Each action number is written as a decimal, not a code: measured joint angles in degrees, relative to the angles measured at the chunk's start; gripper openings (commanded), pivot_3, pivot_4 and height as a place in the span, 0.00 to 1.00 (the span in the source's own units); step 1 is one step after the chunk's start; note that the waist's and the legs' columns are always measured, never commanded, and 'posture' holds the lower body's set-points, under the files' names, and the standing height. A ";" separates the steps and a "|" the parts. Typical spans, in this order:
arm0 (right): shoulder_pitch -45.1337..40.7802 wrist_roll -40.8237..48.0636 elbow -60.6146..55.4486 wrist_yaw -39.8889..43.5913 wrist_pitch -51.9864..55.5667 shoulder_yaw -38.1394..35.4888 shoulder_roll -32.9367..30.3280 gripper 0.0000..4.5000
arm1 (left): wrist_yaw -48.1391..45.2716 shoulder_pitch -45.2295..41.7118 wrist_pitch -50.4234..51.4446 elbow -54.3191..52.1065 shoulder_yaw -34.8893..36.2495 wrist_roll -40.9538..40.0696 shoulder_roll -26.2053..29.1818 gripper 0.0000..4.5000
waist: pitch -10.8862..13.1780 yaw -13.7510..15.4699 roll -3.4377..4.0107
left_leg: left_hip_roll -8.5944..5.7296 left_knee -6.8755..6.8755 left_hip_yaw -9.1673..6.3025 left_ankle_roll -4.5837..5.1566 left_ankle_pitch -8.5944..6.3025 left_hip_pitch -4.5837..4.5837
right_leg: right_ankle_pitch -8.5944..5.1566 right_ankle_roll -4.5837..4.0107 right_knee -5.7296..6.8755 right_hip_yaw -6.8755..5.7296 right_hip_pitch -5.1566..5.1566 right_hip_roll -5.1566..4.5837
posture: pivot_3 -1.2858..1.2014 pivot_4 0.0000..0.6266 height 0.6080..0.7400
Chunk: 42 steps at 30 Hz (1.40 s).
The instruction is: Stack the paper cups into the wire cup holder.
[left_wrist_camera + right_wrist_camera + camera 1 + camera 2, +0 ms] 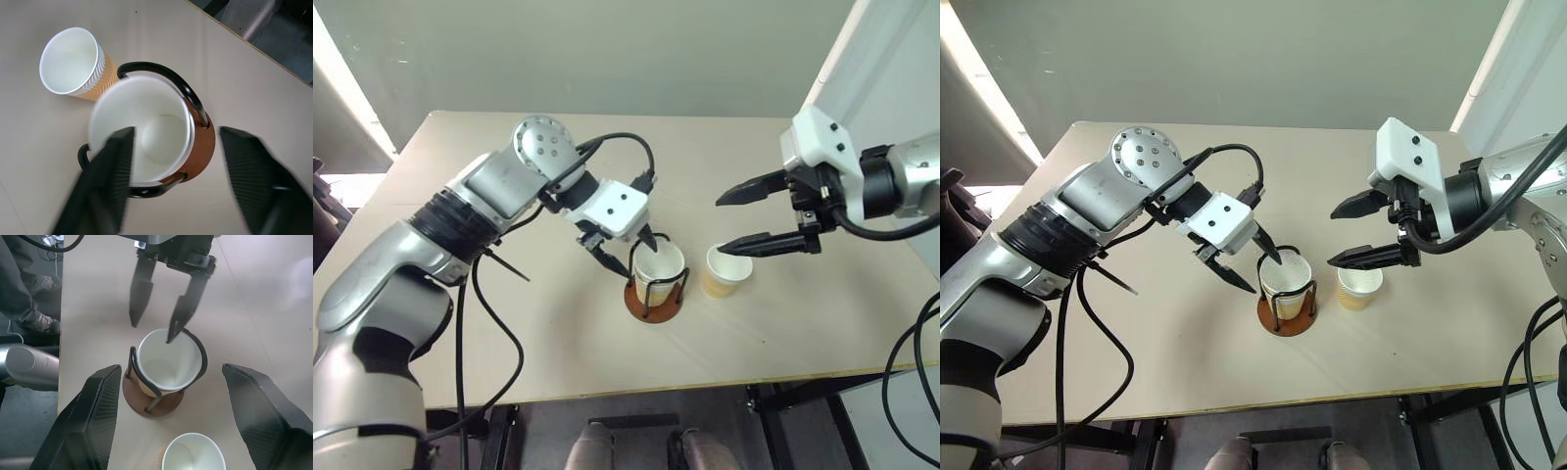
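Paper cups [658, 269] sit nested in the wire cup holder [656, 297] mid-worktop [803, 323], so the left gripper [628, 255] straddles the rim spread wide, seemingly letting go, while the wide-spread right gripper [736, 221] waits above the lone cup [726, 270] beside it.

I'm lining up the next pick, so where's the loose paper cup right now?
In the left eye view the loose paper cup stands upright on the table, just right of the wire cup holder, under the open right pincer.
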 measured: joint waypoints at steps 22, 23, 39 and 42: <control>8.18 -22.77 7.56 5.81 -25.90 14.90 0.09 0.76 | -0.13 9.19 30.56 -11.85 26.06 -10.33 8.70 0.99 | 0.01 -1.07 0.08 | 0.10 0.13 0.04 0.20 -0.12 0.12 | 0.09 0.15 0.10 0.39 -0.17 0.06 | 0.52 0.24 1.00; 8.15 -23.56 8.37 6.07 -26.78 15.51 0.74 0.76 | -0.02 10.02 31.45 -12.48 27.23 -10.18 9.16 0.99 | 0.01 -1.05 0.08 | 0.11 0.14 0.04 0.20 -0.12 0.12 | 0.10 0.16 0.10 0.42 -0.18 0.04 | 0.52 0.24 1.00; 7.62 -37.06 24.88 10.58 -40.65 20.50 8.76 0.72 | 6.06 23.05 41.79 -22.29 40.71 -8.63 14.44 1.00 | 0.01 -1.53 0.08 | 0.12 -0.01 0.21 0.27 -0.15 0.18 | 0.20 0.01 0.13 0.72 -0.42 0.02 | 0.52 0.24 1.00; 7.61 -38.39 25.78 10.82 -41.27 20.74 10.49 0.55 | 6.21 24.07 42.18 -23.39 41.39 -8.62 14.43 1.00 | 0.01 -1.64 0.08 | 0.13 -0.01 0.23 0.27 -0.15 0.19 | 0.22 -0.03 0.15 0.76 -0.46 0.03 | 0.52 0.24 1.00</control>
